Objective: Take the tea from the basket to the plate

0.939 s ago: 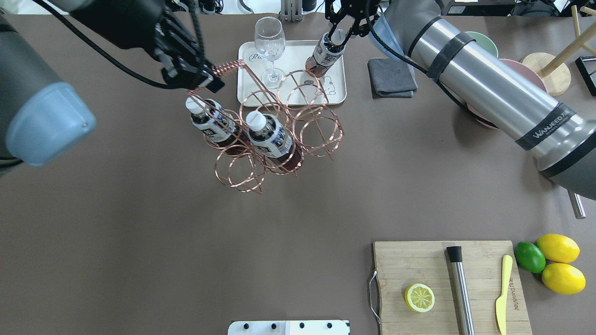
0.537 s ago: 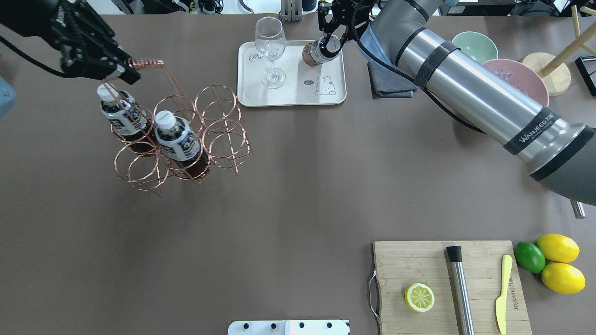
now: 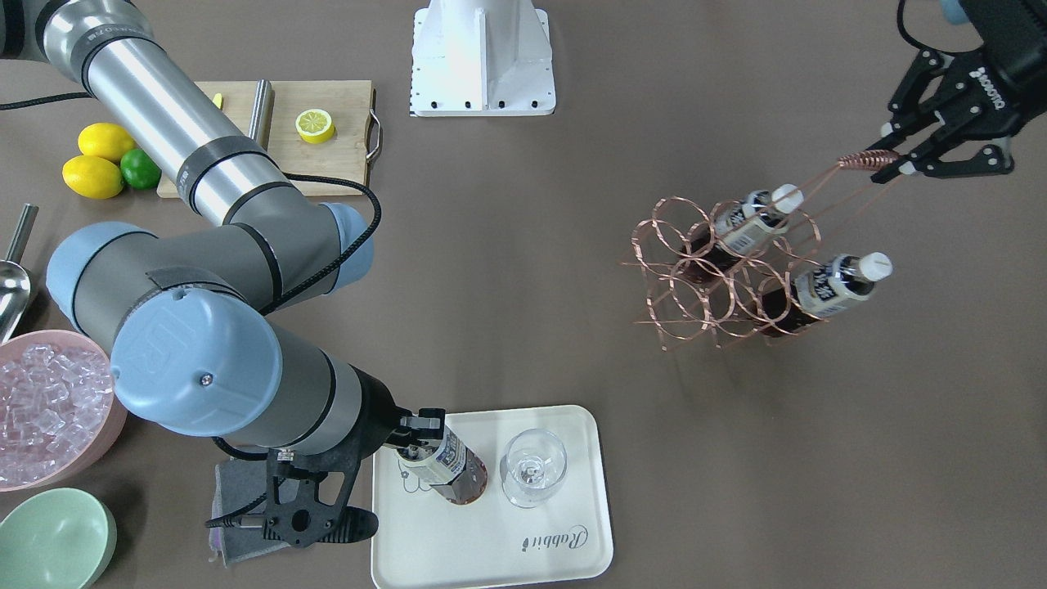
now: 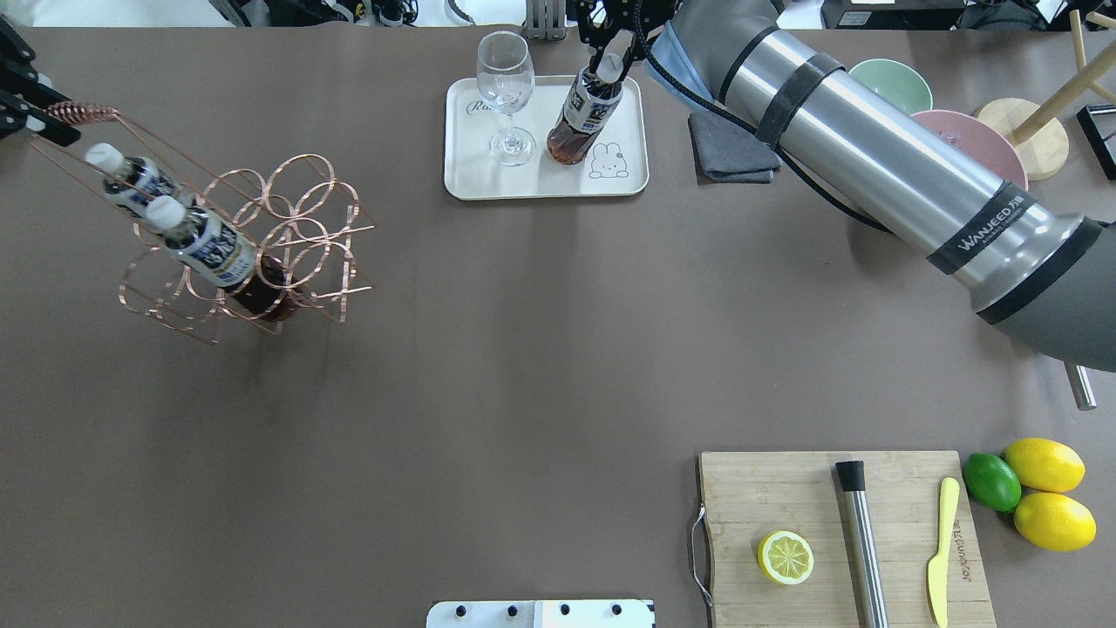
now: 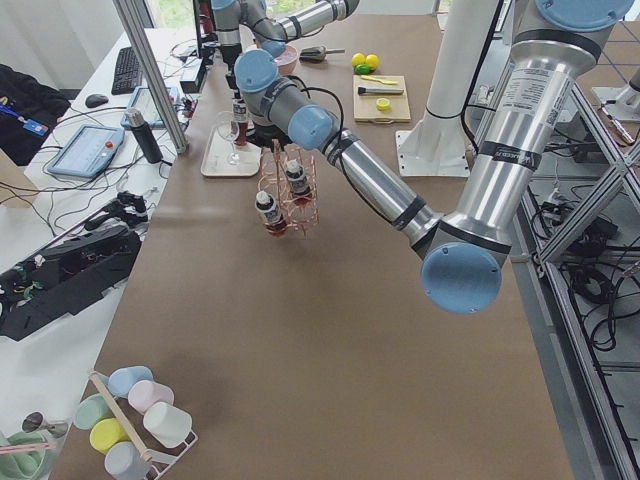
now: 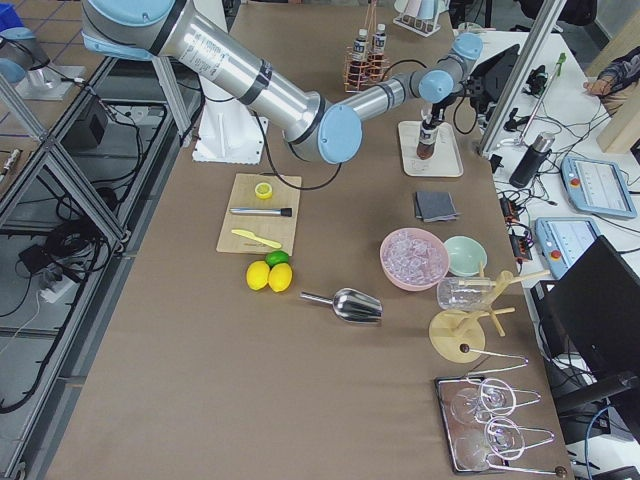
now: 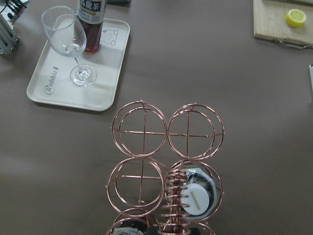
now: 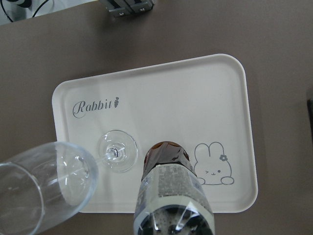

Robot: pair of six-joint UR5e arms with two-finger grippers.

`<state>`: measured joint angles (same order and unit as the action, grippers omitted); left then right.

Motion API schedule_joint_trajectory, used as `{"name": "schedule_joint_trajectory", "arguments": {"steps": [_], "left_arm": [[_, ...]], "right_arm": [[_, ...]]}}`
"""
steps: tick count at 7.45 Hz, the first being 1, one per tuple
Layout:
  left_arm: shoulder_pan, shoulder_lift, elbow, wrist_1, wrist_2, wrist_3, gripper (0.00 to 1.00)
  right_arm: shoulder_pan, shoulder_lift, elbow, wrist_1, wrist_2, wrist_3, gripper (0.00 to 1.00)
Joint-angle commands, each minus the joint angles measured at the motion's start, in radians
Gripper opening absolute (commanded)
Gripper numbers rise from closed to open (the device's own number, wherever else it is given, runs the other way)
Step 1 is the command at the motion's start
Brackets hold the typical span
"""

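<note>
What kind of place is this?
Probably a robotics lab staged as a drinks bar: a left arm and a right arm work the table, and a side desk holds a keyboard, a tablet and cables.

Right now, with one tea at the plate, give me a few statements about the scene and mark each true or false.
1. Two tea bottles sit in the basket. True.
2. The wine glass on the plate lies on its side. False: the wine glass stands upright on the plate.
3. The right gripper holds the tea by its cap end at the plate. True.
4. The left gripper is open and clear of the basket. False: the left gripper is shut on the basket's handle.
5. The mint-green bowl holds the ice cubes. False: the pink bowl holds the ice cubes.
</note>
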<state>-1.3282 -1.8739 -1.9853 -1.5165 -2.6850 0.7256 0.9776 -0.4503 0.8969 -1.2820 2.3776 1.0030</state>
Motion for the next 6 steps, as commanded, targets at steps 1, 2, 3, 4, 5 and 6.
{"name": "schedule_joint_trajectory", "arguments": {"steps": [1, 2, 3, 4, 5, 6], "left_arm": [[-0.113, 0.022, 0.083, 0.001, 0.005, 0.194, 0.0], [-0.152, 0.016, 0.124, 0.001, 0.016, 0.233, 0.0], [-0.173, 0.012, 0.137, 0.001, 0.052, 0.253, 0.0], [-0.172, -0.01, 0.154, 0.001, 0.112, 0.253, 0.0], [-0.177, -0.061, 0.216, 0.001, 0.135, 0.253, 0.0], [-0.186, -0.112, 0.293, 0.001, 0.157, 0.253, 0.0]], "right_arm": [[0.022, 0.022, 0.002, -0.095, 0.008, -0.121, 0.0], [0.024, 0.022, 0.003, -0.1, 0.008, -0.13, 0.0], [0.026, 0.021, 0.004, -0.102, 0.008, -0.151, 0.0], [0.024, 0.018, 0.004, -0.111, 0.008, -0.177, 0.0], [0.023, 0.016, 0.002, -0.117, 0.0, -0.21, 0.0], [0.021, 0.016, 0.003, -0.14, -0.009, -0.248, 0.0]]}}
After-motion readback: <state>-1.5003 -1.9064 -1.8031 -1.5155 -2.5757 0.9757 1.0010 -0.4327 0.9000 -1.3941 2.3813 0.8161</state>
